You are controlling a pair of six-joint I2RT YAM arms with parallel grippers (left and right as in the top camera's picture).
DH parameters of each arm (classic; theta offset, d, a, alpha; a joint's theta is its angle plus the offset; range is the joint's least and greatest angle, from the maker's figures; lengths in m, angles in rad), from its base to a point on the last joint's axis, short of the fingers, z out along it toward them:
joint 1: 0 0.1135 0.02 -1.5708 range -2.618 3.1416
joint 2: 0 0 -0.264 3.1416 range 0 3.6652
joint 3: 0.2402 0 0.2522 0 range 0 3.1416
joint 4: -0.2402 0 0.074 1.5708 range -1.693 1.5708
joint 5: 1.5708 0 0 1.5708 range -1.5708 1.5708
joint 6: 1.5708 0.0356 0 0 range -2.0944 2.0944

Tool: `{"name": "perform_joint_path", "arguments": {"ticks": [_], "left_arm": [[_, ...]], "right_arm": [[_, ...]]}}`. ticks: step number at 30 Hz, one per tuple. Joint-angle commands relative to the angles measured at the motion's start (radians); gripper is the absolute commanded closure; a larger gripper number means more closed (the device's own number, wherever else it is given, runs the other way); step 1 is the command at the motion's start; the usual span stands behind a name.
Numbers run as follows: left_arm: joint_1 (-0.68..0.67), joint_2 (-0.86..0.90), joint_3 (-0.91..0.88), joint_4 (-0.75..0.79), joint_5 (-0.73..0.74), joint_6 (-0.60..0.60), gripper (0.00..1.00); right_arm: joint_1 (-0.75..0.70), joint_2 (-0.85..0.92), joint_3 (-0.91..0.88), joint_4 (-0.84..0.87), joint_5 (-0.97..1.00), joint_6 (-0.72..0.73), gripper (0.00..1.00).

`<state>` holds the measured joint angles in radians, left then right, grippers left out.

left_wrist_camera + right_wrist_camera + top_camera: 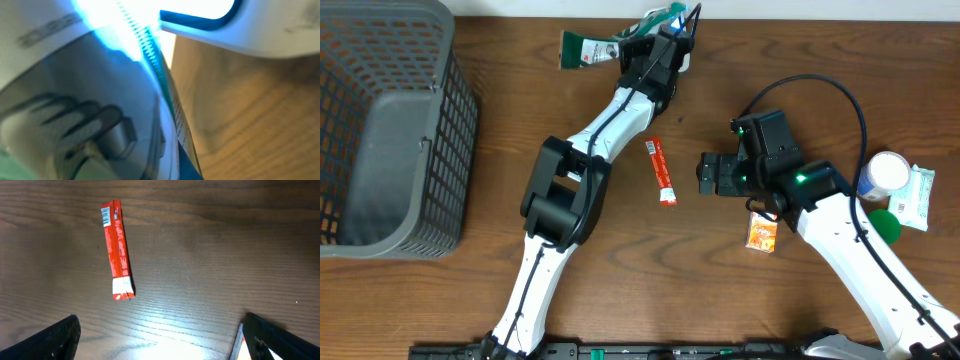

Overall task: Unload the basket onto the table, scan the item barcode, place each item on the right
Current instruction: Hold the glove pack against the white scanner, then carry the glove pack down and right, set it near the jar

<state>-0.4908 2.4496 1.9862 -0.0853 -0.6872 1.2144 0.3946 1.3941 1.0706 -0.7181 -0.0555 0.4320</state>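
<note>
A dark brown wooden table (800, 60) fills the overhead view, with a thin pale strip of wall or floor showing past its far edge. A grey mesh basket (450, 70) sits at the left, and a cluster of small goods, among them a white jar (886, 172) and an orange packet (763, 233), lies at the right. The white-and-teal package (665, 16) is at the far edge of the table, under the tip of the outstretched left arm. Most of it is hidden by the left gripper (665, 45), but both its ends show, the green one sticking out to the left of the gripper. In the left wrist view the package (100, 100) crowds the lens, and its crimped, blue-lit seam runs from top centre down toward the bottom, with bare wood to the right of it. The left gripper is clamped tight on this thin package. The right gripper (708, 175) hovers over mid-table, well apart from the package, with its fingers (55, 337) spread wide and nothing between them. A red stick sachet (663, 172) lies flat beside it, its long axis running near to far.
</note>
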Motion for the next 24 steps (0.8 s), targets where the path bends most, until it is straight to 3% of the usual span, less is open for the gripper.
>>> {"name": "perform_joint_path", "arguments": {"ticks": [1,6,11,14,19,22,24], "left_arm": [[0.011,-0.129,-0.004,0.024,-0.005,0.023,0.93],[0.028,-0.259,-0.004,0.002,-0.005,-0.087,0.93],[0.036,-0.422,-0.004,-0.199,-0.004,-0.47,0.93],[0.036,-0.51,-0.004,-0.398,0.039,-0.735,0.93],[0.047,-0.625,-0.004,-0.772,0.45,-1.083,0.93],[0.056,-0.64,-0.004,-0.899,0.783,-1.149,0.93],[0.057,-0.637,-0.005,-0.942,0.916,-1.149,0.93]], "right_arm": [[-0.007,0.0,0.003,-0.001,0.006,-0.007,0.01],[-0.007,0.0,0.003,-0.002,0.006,-0.007,0.01],[-0.007,0.0,0.003,-0.002,0.006,-0.007,0.01],[-0.007,0.0,0.003,-0.001,0.006,-0.007,0.01],[-0.007,0.0,0.003,-0.002,0.006,-0.007,0.01],[-0.007,0.0,0.003,-0.001,0.006,-0.007,0.01],[-0.008,-0.003,0.01,0.01,-0.002,-0.01,0.01]]}}
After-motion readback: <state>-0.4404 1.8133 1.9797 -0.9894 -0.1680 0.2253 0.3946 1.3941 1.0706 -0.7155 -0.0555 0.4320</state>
